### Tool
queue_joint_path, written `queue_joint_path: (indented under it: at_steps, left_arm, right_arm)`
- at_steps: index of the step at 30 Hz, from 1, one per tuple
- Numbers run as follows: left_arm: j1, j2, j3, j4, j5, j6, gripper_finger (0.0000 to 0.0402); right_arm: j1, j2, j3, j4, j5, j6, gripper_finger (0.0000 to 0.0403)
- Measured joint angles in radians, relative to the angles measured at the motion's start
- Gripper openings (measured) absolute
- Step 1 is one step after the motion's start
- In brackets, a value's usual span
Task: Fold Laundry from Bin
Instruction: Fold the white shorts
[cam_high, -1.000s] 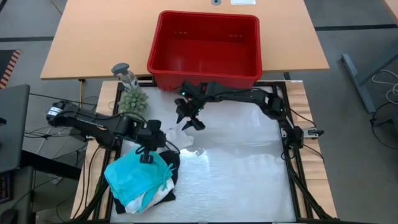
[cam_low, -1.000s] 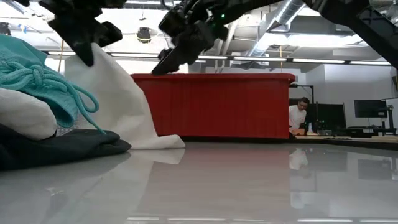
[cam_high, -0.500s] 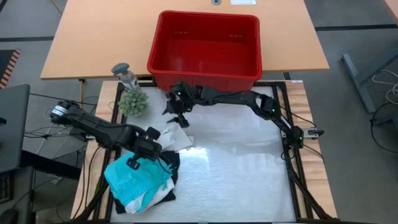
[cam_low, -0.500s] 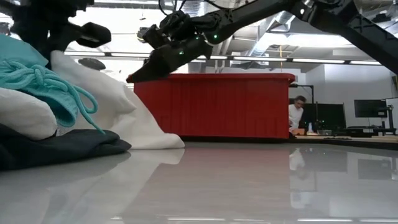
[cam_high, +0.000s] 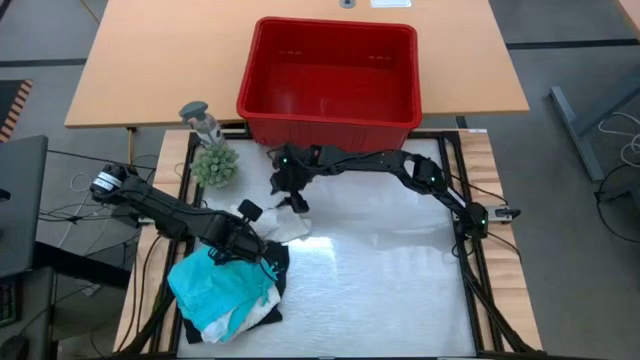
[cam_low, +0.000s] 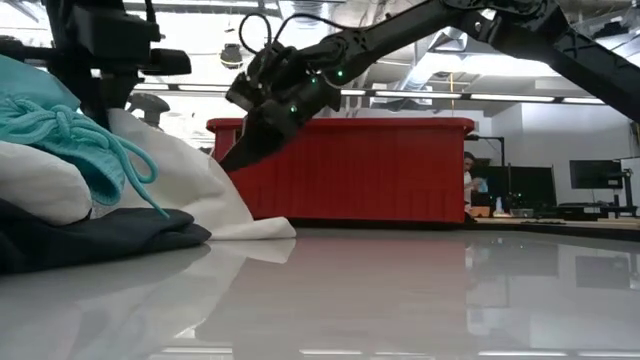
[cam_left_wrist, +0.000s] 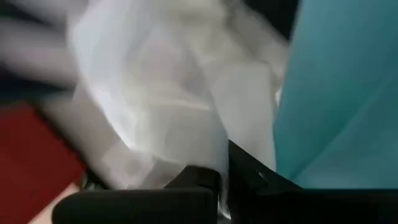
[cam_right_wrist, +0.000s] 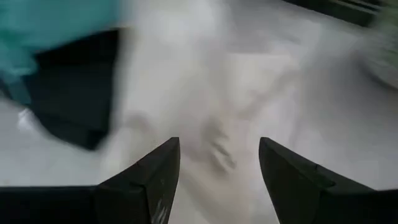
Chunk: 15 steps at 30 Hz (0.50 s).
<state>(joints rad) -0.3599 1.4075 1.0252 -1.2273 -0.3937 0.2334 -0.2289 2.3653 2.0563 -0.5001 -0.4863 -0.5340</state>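
Note:
The laundry lies at the table's near left: a teal garment (cam_high: 218, 285) piled on a black one (cam_high: 276, 262), with white cloth beneath. Beside the pile a white garment (cam_high: 283, 226) is drawn up into a peak, and my left gripper (cam_high: 248, 243) is shut on it. My right gripper (cam_high: 291, 197) stands open, slanting down over that garment's far side (cam_right_wrist: 217, 99). The red bin (cam_high: 330, 112) stands at the far edge, nothing showing inside. My left gripper pinches a bunched part of the white garment (cam_left_wrist: 211, 163) between its two fingers, coming steeply from above. The cloth slopes down slack from the hold (cam_low: 185, 180), and its lower edge (cam_low: 262, 230) lies on the table. My right gripper's fingertips (cam_low: 226, 162) are close to the white garment's slope; whether they touch it, I cannot tell.
A small green plant (cam_high: 213, 164) and a grey bottle (cam_high: 201, 118) stand at the far left, next to the bin's corner. The shiny table top (cam_high: 390, 280) stretches to the right and near side. A person (cam_low: 470, 185) sits in the room behind.
My left gripper has sunk and rolled over the pile, keeping hold, and the white garment's peak has dropped lower. My right gripper has come down and toward the table's left, nearing the white garment.

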Motion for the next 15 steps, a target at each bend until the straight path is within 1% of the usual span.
queue_joint_path:
  at_steps: [2,7,9,11,15]
  left_arm:
    - [0.000,0.000,0.000,-0.033,-0.030,-0.022,0.0000]
    - [0.001,0.000,0.000,-0.078,-0.090,-0.089,0.0000]
    - [0.001,-0.001,0.000,-0.092,-0.120,-0.121,0.0000]
    - [0.001,-0.001,0.000,-0.095,-0.135,-0.147,0.0000]
    - [0.000,-0.001,0.000,-0.093,-0.135,-0.176,0.0000]
  right_arm:
    - [0.027,-0.001,0.001,-0.030,-0.012,-0.023,0.0244]
    - [0.101,-0.001,0.000,-0.052,-0.038,-0.018,0.0244]
    - [0.136,-0.002,0.001,-0.059,-0.034,-0.039,0.0244]
    - [0.172,-0.002,0.001,-0.060,-0.016,-0.074,0.0244]
    - [0.222,-0.002,0.001,-0.053,0.073,-0.138,0.0244]
